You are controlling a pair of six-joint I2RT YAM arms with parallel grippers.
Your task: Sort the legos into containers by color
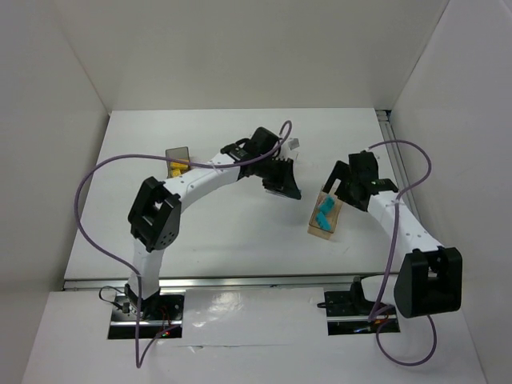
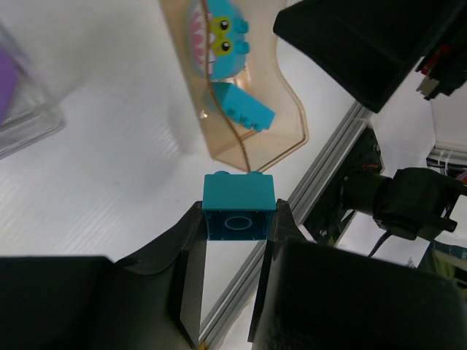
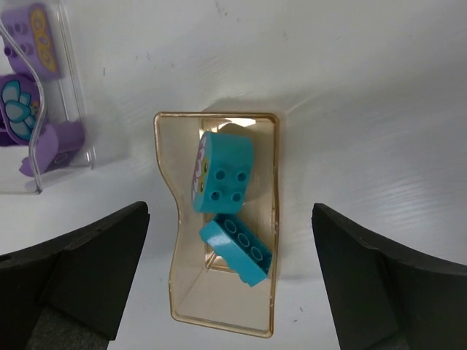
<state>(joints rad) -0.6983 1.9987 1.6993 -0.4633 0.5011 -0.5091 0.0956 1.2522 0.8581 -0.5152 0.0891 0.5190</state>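
The left gripper (image 2: 239, 222) was closed on a small teal square plastic brick (image 2: 239, 208). Its two dark fingers pinched the brick's side walls, the studs pointing away from the wrist and the hollow underside facing the camera. Just beyond the brick lay the translucent amber-tan rectangular bin (image 2: 277, 138), which sat toward the right edge of the tabletop, roughly midway between the near and far edges. The held brick appeared short of the bin's rim, not yet over its opening. Inside the bin lay two more teal pieces, touching each other: a rounded teal piece printed with a toothy face (image 2: 219, 33) and a plain oblong teal brick (image 2: 241, 108). The right gripper (image 3: 228, 219) hovered above the same bin with its fingers spread wide and nothing between them. A clear colourless bin (image 3: 73, 87) holding purple bricks (image 3: 55, 146) stood near the amber one, toward the table's middle. A smoky dark grey bin (image 1: 178, 152) with yellow bricks (image 1: 176, 169) stood toward the far-left corner. The step in hand looked like delivery of a teal brick. The next move probably called for carrying it over the amber bin's opening, clear of the right gripper, and then parting the fingers.
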